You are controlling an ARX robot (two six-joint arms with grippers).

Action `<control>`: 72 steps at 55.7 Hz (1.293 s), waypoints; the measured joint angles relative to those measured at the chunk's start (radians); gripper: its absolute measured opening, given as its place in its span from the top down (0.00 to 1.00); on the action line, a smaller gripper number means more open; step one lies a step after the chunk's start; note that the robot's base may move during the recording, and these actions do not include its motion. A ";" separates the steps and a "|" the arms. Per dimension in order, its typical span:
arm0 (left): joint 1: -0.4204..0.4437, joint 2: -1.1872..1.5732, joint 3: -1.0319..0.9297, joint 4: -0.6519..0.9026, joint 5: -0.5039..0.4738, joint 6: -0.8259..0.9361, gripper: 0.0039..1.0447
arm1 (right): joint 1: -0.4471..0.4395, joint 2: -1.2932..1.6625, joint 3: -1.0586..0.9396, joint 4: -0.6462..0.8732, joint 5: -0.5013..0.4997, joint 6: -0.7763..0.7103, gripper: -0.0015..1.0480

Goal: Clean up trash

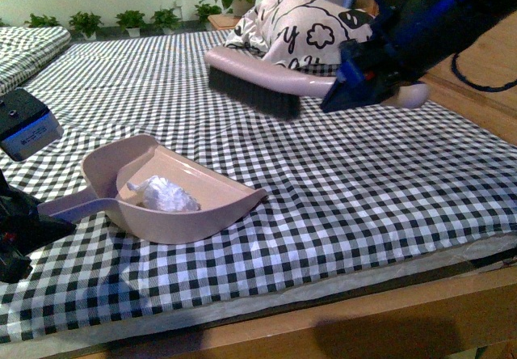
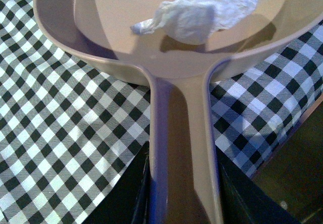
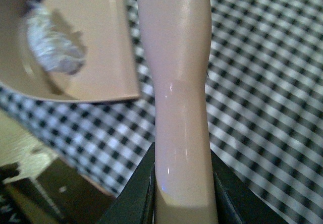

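The trash, a small crumpled white paper wad [image 1: 166, 196], lies inside the pinkish-beige dustpan [image 1: 210, 205] on the checked cloth. It also shows in the left wrist view [image 2: 202, 12] and the right wrist view [image 3: 50, 45]. My left gripper [image 1: 32, 221] is shut on the dustpan's handle [image 2: 181, 148] at the near left. My right gripper [image 1: 355, 80] is shut on the brush [image 1: 258, 80] by its handle [image 3: 181, 108] and holds it in the air, well above and behind the dustpan, dark bristles pointing down.
A black-and-white checked cloth [image 1: 363, 181] covers the bed; its wooden front edge [image 1: 363, 310] runs along the bottom. A large white pillow with black cartoon prints [image 1: 299, 23] lies at the back. Potted plants [image 1: 129, 21] line the far wall.
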 joint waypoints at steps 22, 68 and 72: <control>0.002 -0.158 -0.066 0.333 -0.340 -0.490 0.73 | -0.175 -0.482 -0.393 0.265 0.011 0.412 0.80; -0.523 -0.892 -0.248 0.240 -1.066 -0.535 0.73 | -0.661 -1.326 -0.577 0.122 -0.477 0.884 0.80; -0.542 -0.898 -0.264 0.238 -1.095 -0.543 0.73 | -0.666 -1.324 -0.582 0.126 -0.460 0.885 0.80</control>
